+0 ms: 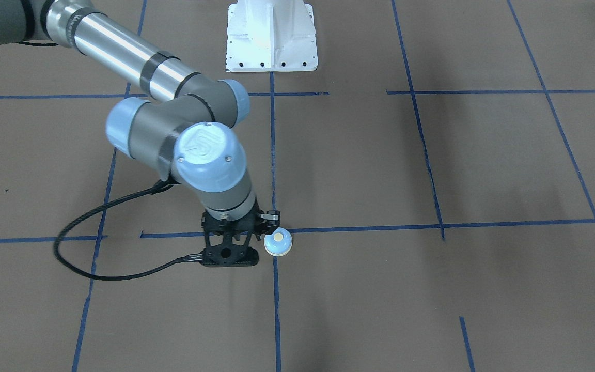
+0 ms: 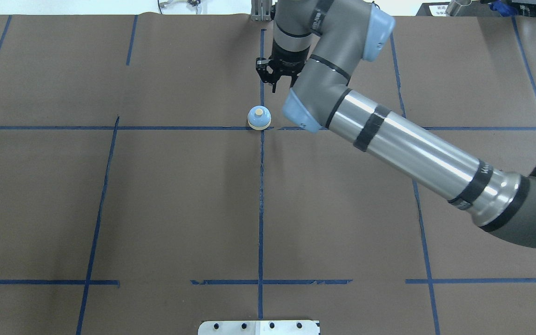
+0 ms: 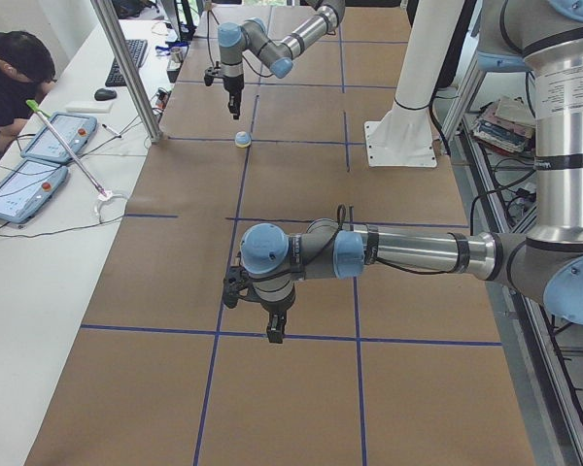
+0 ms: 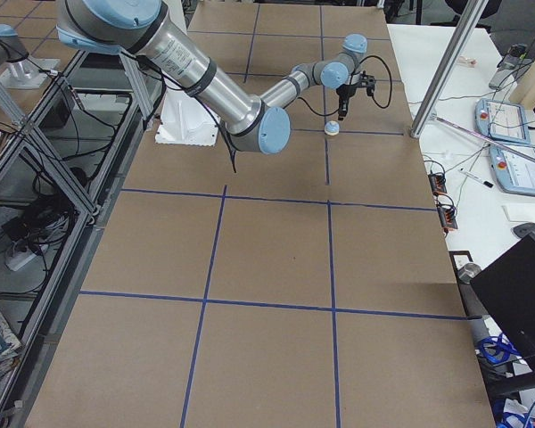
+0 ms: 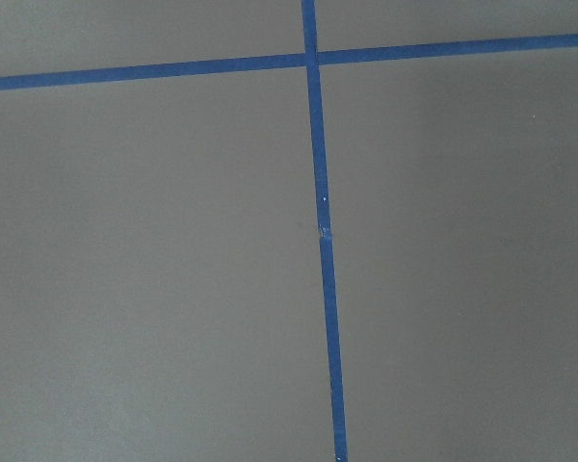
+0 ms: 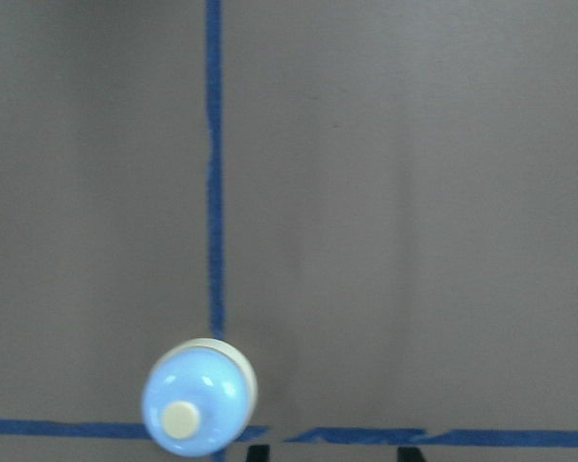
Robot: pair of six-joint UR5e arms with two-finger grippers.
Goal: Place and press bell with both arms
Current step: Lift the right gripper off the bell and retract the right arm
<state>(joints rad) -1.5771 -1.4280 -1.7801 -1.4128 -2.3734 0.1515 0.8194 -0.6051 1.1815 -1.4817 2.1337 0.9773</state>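
The left end effector (image 3: 274, 335) hangs fingers-down above the counter (image 2: 156, 209), well apart from the task's thing and nearer the left end of the work area. It shows only in the side view, and its own wrist camera sees just bare brown surface and crossing blue tape lines (image 5: 320, 241), so I cannot tell whether its fingers are spread or pressed together.

Towards the middle, the bell (image 2: 259, 117) stands upright on the counter, right at a crossing of the tape lines, with its cream button facing up. Nothing touches it.

Just to the right of the bell in the overhead view is the right end effector (image 2: 276, 83), raised off the counter and a little beyond the bell. Its wrist view shows two dark fingertips (image 6: 257, 450) set apart at the bottom edge, with nothing between them. It is spread and empty, and the bell sits off to one side of the gap.

With the bell standing free at the crossing, the placing part looks done. The press does not look done: neither arm is over the button. It probably falls to the left arm, which would first have to cross much of the counter.
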